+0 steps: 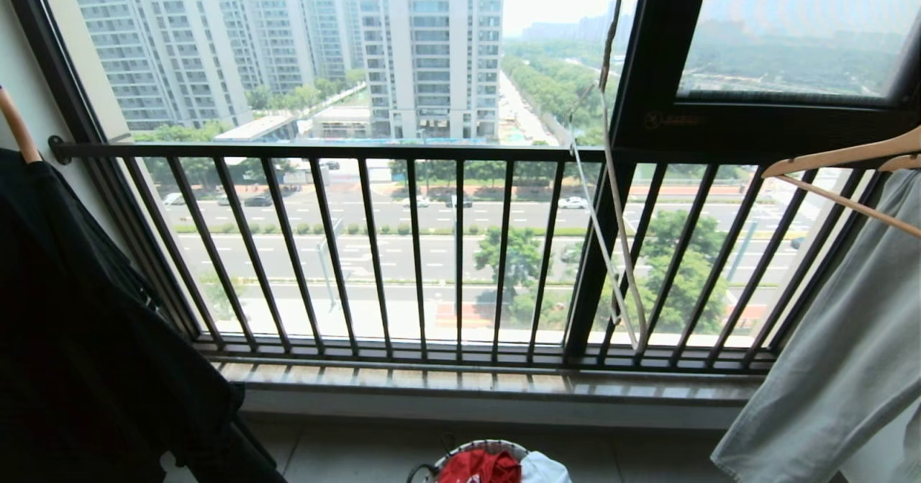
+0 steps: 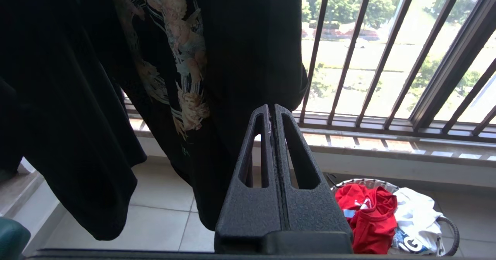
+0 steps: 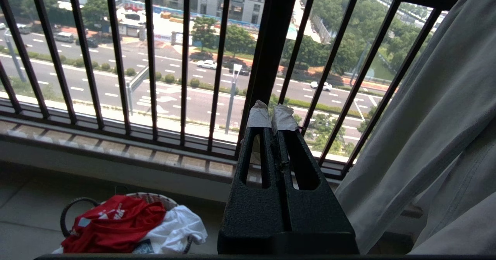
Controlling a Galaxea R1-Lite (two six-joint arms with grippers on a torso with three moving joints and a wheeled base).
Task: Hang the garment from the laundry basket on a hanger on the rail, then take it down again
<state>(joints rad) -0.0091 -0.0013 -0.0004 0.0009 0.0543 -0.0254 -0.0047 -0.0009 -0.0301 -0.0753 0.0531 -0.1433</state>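
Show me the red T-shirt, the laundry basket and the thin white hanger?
red T-shirt (image 3: 116, 223), right wrist view, crumpled middle.
laundry basket (image 3: 73, 204), right wrist view, dark loop handle.
thin white hanger (image 1: 624, 253), head view, long cream arm.

The garment (image 3: 112, 223) was bright red with white lettering, crumpled beside a white cloth (image 3: 174, 229) in the laundry basket (image 2: 451, 229), whose handle was dark. A black T-shirt (image 2: 217, 58) bore a pale cherub print. The hanger (image 1: 611, 267) was cream-white, the wooden hanger (image 1: 842, 163) tan, the hanging garment (image 1: 827, 368) pale grey, the window railing (image 1: 417, 253) black.
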